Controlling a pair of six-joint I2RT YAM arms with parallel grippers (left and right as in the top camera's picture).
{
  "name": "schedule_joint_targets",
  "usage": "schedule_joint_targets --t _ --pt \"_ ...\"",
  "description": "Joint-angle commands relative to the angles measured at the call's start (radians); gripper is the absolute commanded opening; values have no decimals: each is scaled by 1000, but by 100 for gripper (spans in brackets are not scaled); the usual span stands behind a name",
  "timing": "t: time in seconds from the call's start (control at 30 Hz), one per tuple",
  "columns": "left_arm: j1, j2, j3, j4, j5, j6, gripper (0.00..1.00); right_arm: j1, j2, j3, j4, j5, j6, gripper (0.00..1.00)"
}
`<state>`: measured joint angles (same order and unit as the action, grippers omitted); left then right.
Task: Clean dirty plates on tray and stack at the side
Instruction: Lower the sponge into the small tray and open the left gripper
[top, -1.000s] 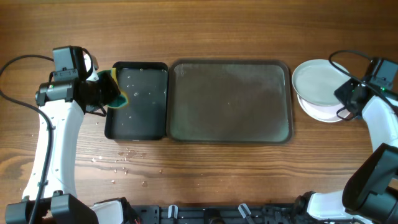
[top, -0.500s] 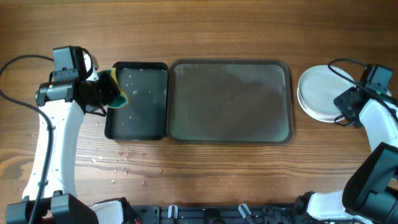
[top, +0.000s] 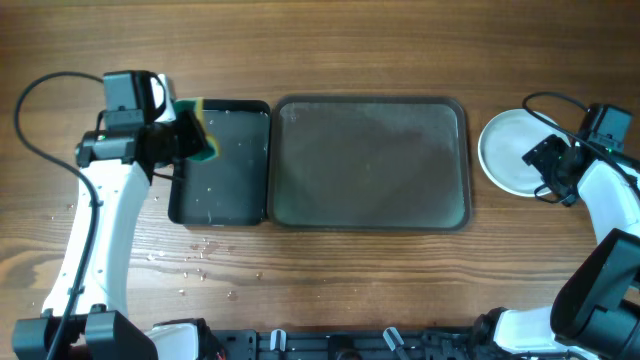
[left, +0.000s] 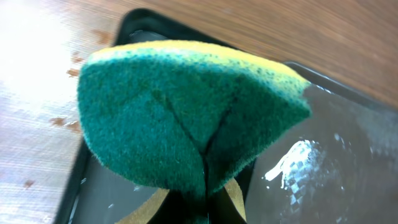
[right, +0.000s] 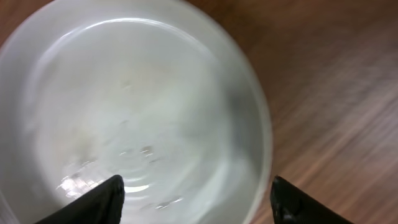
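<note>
The large grey-green tray (top: 370, 165) lies mid-table with nothing on it. Right of it a round white plate (top: 508, 152) rests on the wood; whether others lie under it I cannot tell. My right gripper (top: 548, 160) hovers at its right rim, open. In the right wrist view the plate (right: 137, 106) looks clean, and the right gripper (right: 196, 199) has one tip over the plate and one over the wood, with nothing held. My left gripper (top: 180, 140) is shut on a green-and-yellow sponge (top: 200, 130). The sponge (left: 186, 106) covers the middle of the left wrist view and hides most of the left gripper (left: 202, 211).
A smaller black tray (top: 222, 175), wet with droplets, sits against the big tray's left side. Water drops (top: 190, 255) speckle the wood in front of it. Black cables loop by both arms, and the arm bases line the front edge.
My right gripper set the plate down square on the pile and opened. My left arm carried the sponge toward the black tray's far left corner.
</note>
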<state>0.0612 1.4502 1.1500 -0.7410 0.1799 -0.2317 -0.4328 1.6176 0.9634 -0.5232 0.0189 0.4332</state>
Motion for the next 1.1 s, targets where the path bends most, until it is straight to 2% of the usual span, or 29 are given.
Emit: schedule_joint_targets --t 0.0,0.17,0.4,0.67,0.73,0.8,0.83,0.87,0.9,1.03,1.07 --pt "-52 45 -8 31 -64 46 5 14 0 -6 15 -144 -95 79" --pt "-72 137 -8 71 -103 46 5 79 0 -6 18 -145 -94 79" --pt "-72 284 -8 106 -101 45 5 249 0 -6 88 -144 -146 80" --pt "-72 355 -8 111 -95 45 6 360 0 -6 138 -144 -145 83" --pt "-72 363 -8 111 -95 45 11 367 0 -6 142 -144 -145 83" --pt "-72 363 -8 109 -95 41 21 368 0 -6 143 -144 -145 83" --pt "-72 362 -7 110 -85 41 32 368 0 -6 143 -144 -145 83" --pt "-72 362 -7 110 -76 42 47 368 0 -6 145 -144 -145 83" --pt "-72 362 -7 111 -73 42 56 368 0 -6 146 -144 -145 84" --pt "-72 329 27 110 -71 37 60 368 0 -6 158 -144 -145 84" --pt "-72 311 42 110 -61 34 60 368 0 -6 163 -144 -145 88"
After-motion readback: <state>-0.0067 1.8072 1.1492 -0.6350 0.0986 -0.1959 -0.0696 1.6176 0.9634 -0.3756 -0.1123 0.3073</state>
